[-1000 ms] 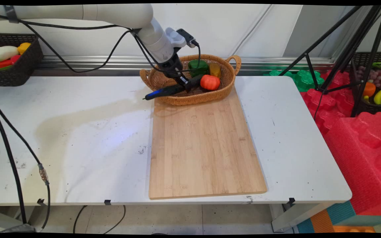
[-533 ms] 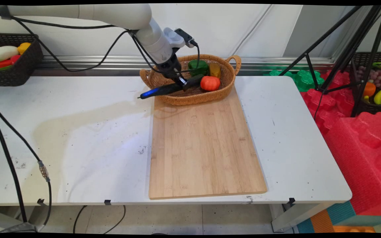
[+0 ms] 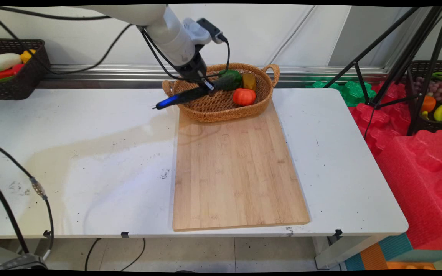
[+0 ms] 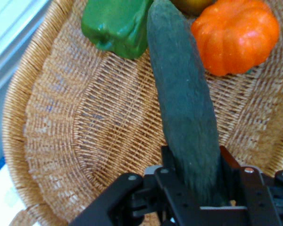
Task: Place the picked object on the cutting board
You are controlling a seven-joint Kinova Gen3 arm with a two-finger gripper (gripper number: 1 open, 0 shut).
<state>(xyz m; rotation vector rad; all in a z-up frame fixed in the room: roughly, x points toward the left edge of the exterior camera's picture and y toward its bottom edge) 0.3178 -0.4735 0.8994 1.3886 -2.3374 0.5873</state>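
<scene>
Claw [image 3: 207, 87] [image 4: 198, 188]: black, two-fingered, closed on a long dark green cucumber [image 3: 225, 82] [image 4: 186, 108], gripped around its middle. In the hand view the cucumber runs up from between the fingers, clear of the weave below, its far end between the green bell pepper and the orange pumpkin.

Cucumber: held above the left half of an oval woven wicker basket with two handles [image 3: 225, 111] [image 4: 75, 141], tilted, its far end pointing toward the basket's back.

Basket contents: a green bell pepper [image 3: 235, 74] [image 4: 115, 23] at the back; a small orange pumpkin [image 3: 244, 96] [image 4: 236, 35] toward the right; a yellowish-brown item [image 3: 249, 81] behind the pumpkin, kind not clear.

The cucumber's other end with a blue section [image 3: 171, 101] projects left from the claw's level, past the basket's left rim.

Basket stands at the far end of the white surface [image 3: 90, 153], overlapping the far edge of a rectangular light bamboo cutting board [image 3: 236, 172].

Dark side basket of vegetables [image 3: 14, 73] at far left, well apart.
</scene>
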